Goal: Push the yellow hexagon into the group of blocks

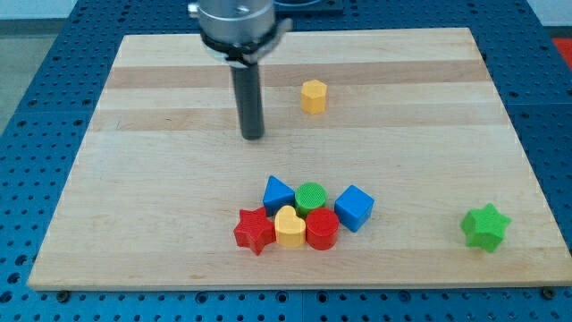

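Note:
The yellow hexagon (314,97) stands alone on the wooden board near the view's top, right of centre. My tip (253,137) rests on the board to the left of and slightly below the hexagon, apart from it. The group of blocks sits near the view's bottom centre: a blue triangular block (278,194), a green cylinder (311,196), a blue cube (354,207), a red star (255,230), a yellow heart (289,226) and a red cylinder (322,230), packed close together.
A green star (485,226) lies alone at the view's lower right, near the board's right edge. The wooden board (161,179) lies on a blue perforated table (27,107).

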`<state>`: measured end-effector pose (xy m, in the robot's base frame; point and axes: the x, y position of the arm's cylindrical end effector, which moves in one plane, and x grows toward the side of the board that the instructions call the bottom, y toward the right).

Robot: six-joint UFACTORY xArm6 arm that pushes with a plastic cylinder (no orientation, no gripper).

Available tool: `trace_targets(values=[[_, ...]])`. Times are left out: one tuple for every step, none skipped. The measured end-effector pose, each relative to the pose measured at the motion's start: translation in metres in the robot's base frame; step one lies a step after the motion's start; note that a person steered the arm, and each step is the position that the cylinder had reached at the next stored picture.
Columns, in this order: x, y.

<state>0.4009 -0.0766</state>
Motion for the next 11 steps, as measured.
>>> trace_targets(values=[[-0.046,-0.005],[-0.078,0.017],[-0.087,0.059],[-0.085,0.093],[-0.069,0.105],[-0.057,0.105],[-0.042,0.106],[-0.018,0.106],[0.008,0.106],[0.035,0.106],[0.055,0.107]])
